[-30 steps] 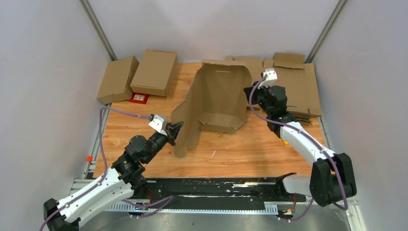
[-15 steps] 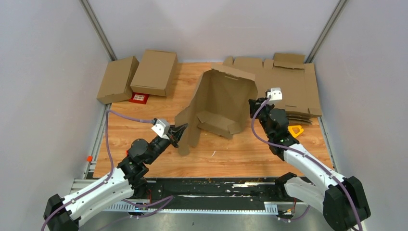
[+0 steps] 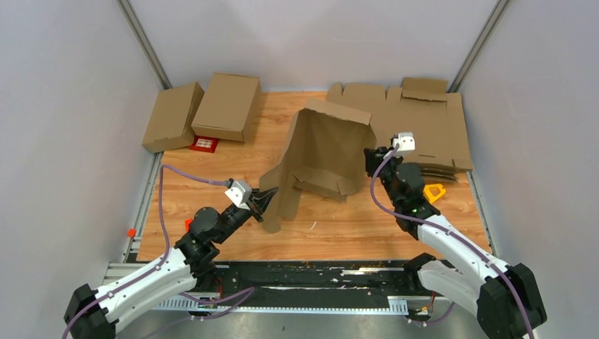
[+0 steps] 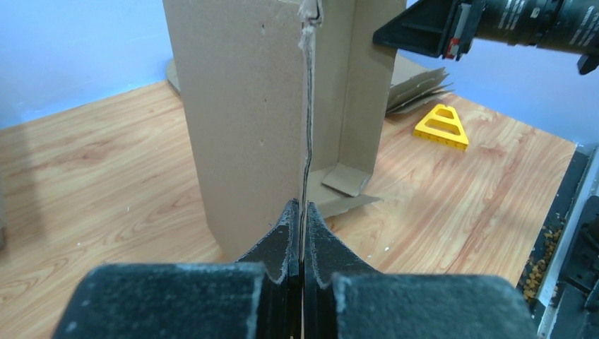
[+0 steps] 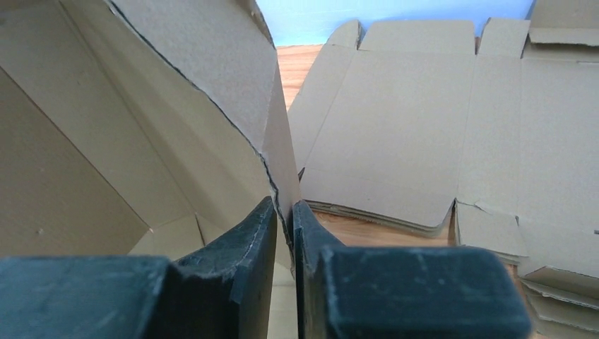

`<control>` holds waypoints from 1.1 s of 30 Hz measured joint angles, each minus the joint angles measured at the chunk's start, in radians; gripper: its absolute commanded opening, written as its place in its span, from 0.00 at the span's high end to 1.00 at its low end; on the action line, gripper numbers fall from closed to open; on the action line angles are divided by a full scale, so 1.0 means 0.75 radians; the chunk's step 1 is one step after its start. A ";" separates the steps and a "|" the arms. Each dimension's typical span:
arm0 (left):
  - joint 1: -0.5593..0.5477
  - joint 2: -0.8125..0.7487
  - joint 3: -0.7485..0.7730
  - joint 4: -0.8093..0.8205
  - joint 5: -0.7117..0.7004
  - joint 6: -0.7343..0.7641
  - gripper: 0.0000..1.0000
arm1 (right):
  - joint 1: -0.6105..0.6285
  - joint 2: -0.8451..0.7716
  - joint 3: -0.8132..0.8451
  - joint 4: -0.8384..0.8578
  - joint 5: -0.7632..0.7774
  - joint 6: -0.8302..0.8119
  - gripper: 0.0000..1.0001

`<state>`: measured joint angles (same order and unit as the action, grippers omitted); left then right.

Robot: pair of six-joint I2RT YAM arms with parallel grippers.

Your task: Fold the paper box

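Plain brown corrugated paper box [image 3: 326, 148], half-erected, stands mid wooden table [image 3: 353, 226], open side facing the arms, long run going near-left to far-right. Left gripper [image 4: 302, 212] pinches the near-left flap tight, with the flap upright and edge-on between the fingers. Right gripper [image 5: 284, 206] straddles the right wall's edge, fingers slightly parted; clamped or loose, cannot tell. Both arms at the box. Next fold likely needs the left flap swung inward toward the right wall.
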<state>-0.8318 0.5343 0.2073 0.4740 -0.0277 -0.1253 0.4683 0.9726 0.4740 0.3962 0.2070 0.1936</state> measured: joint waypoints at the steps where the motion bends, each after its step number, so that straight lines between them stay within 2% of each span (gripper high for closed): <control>1: 0.000 0.000 -0.015 0.014 0.000 0.001 1.00 | 0.001 -0.013 -0.002 -0.002 0.003 -0.001 0.83; 5: 0.000 0.004 -0.034 0.039 0.003 0.001 1.00 | 0.001 -0.047 -0.003 -0.003 0.015 -0.008 0.82; 6: 0.000 0.004 -0.034 0.042 0.003 0.001 1.00 | 0.001 -0.048 -0.003 -0.003 0.017 -0.012 0.77; 9: 0.000 -0.002 -0.034 0.044 0.004 0.000 1.00 | 0.001 -0.046 -0.003 -0.004 0.021 -0.020 0.47; 11: 0.000 -0.004 -0.034 0.044 0.005 0.000 1.00 | 0.001 -0.034 -0.003 -0.002 0.010 -0.027 0.33; 13: 0.000 -0.004 -0.034 0.044 0.007 0.000 1.00 | 0.001 -0.006 -0.003 -0.002 -0.003 -0.032 0.22; 16: 0.000 -0.003 -0.034 0.039 0.012 0.002 1.00 | 0.001 0.055 -0.003 -0.002 -0.020 -0.030 0.13; 18: 0.000 -0.003 -0.033 0.032 0.017 0.002 1.00 | 0.001 0.100 -0.003 -0.004 -0.034 -0.028 0.11; 22: 0.000 -0.003 -0.033 0.029 0.026 0.002 1.00 | 0.001 0.183 -0.003 -0.002 -0.088 -0.026 0.14; 26: 0.000 -0.011 -0.033 0.024 0.027 -0.001 1.00 | 0.001 0.311 -0.003 0.028 -0.222 -0.021 0.00; 33: 0.000 -0.008 -0.033 0.034 0.048 -0.027 1.00 | 0.033 0.466 -0.002 0.063 -0.359 -0.022 0.00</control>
<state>-0.8318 0.5285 0.1825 0.4995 0.0082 -0.1455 0.4931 1.3224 0.4725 0.4435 -0.0624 0.1768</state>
